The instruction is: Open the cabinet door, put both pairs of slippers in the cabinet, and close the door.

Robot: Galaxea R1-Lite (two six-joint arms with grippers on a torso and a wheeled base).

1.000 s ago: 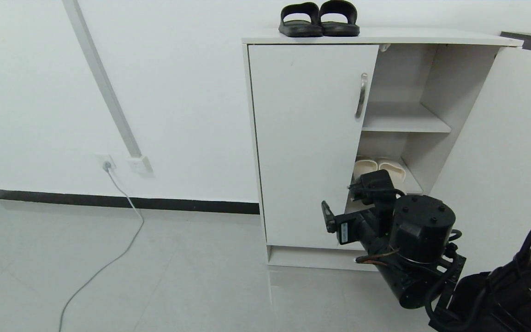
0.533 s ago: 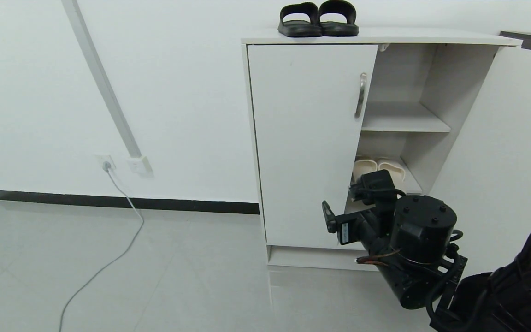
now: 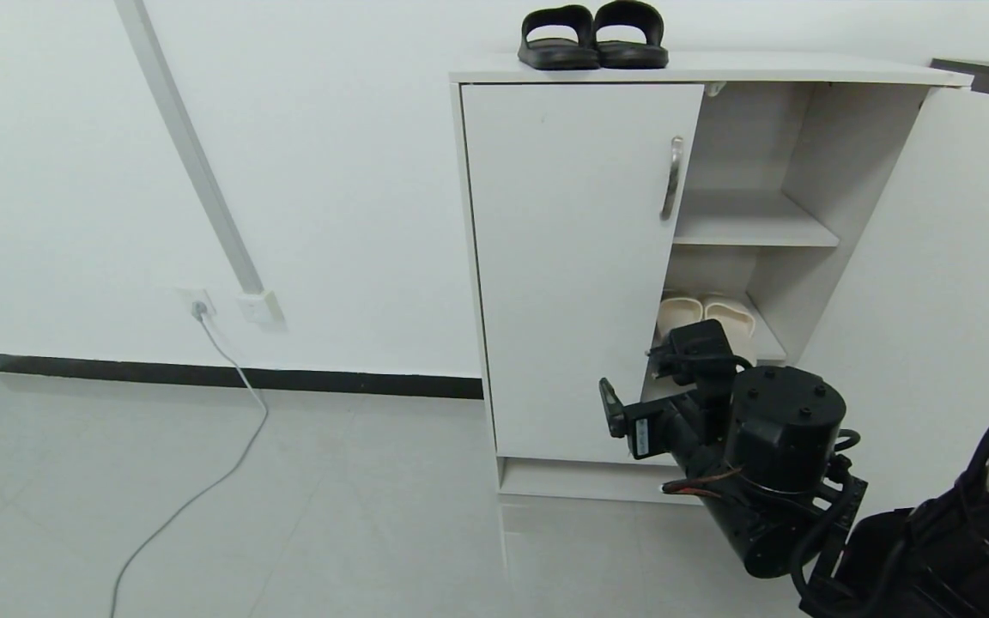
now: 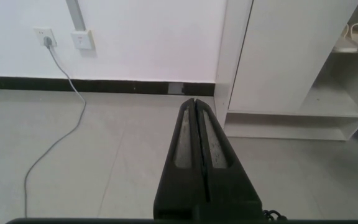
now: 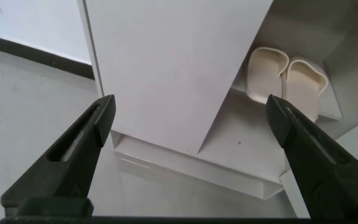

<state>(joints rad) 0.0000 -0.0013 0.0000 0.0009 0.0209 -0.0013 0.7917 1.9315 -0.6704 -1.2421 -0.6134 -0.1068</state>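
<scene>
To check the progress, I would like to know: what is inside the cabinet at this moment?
A cream pair of slippers lies on the lower shelf of the cabinet. The part behind the closed left door is hidden.

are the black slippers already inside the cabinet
No, the black slippers sit on top of the cabinet; only the beige pair is inside it.

Black slippers atop open cabinet
</scene>
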